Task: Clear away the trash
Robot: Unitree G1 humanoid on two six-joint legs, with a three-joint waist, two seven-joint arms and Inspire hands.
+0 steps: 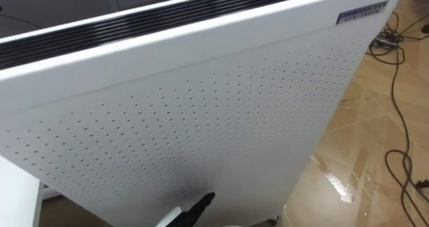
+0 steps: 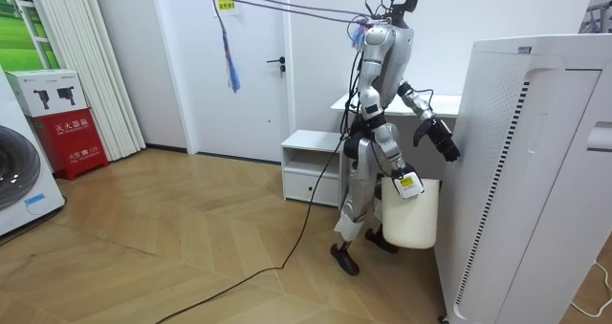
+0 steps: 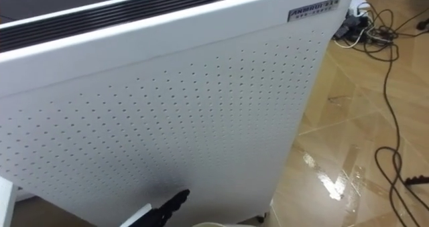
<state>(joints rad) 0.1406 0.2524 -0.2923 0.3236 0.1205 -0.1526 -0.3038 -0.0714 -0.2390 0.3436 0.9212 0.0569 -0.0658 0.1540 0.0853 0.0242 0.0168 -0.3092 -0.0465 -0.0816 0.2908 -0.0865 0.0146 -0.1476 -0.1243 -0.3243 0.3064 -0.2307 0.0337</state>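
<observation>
The left hand [image 1: 194,210], straight-fingered and empty, hangs just beside the air purifier [image 1: 201,106] — a reach could strike it — while the right hand [image 2: 404,179], grip untellable, sits at the white bin [image 2: 413,219] hiding any garbage.

A tall white perforated cabinet [image 1: 201,100] blocks the left hand [image 1: 194,210] straight ahead; free wooden floor [image 1: 362,133], crossed by cables [image 1: 387,41], opens rightward.

Air purifier [image 1: 201,106] before robot, bin [image 2: 413,221] between them, cables [image 1: 401,113] on floor right
</observation>
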